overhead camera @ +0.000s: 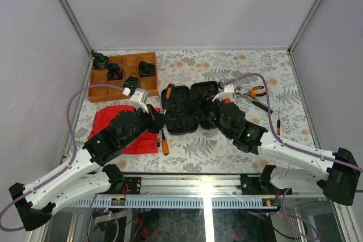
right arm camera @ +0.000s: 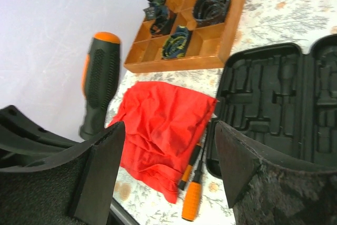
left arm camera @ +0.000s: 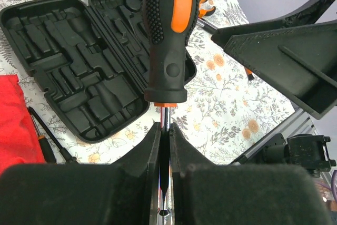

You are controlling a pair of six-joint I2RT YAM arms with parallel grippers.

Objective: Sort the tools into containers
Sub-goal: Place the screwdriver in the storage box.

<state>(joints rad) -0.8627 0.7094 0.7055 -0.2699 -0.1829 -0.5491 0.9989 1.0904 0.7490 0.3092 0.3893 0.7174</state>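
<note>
Where the two arms meet over the flowered table [overhead camera: 193,63], the black tool case [overhead camera: 190,111] lies open flat at the middle, and both halves show only their moulded black slots. At the far left corner sits the wooden tray [overhead camera: 105,90], with dark bundles [overhead camera: 147,69] in several of its compartments; what they are is too small to tell. A red cloth [overhead camera: 105,118] lies crumpled just in front of the tray, to the left of the case.

The left gripper [left arm camera: 164,135] is clamped tight on the metal shaft of a big screwdriver [left arm camera: 168,35], whose black-and-orange handle stands in the air by the case's left half. The right gripper [right arm camera: 168,130] hovers over the case with its fingers well apart, holding nothing.

Orange-handled pliers [overhead camera: 256,92] lie on the table to the right of the case. Two small screwdrivers [overhead camera: 164,143] rest beside the cloth, near the case's front edge. One slim screwdriver [overhead camera: 278,123] lies farther right, well apart from the case.
</note>
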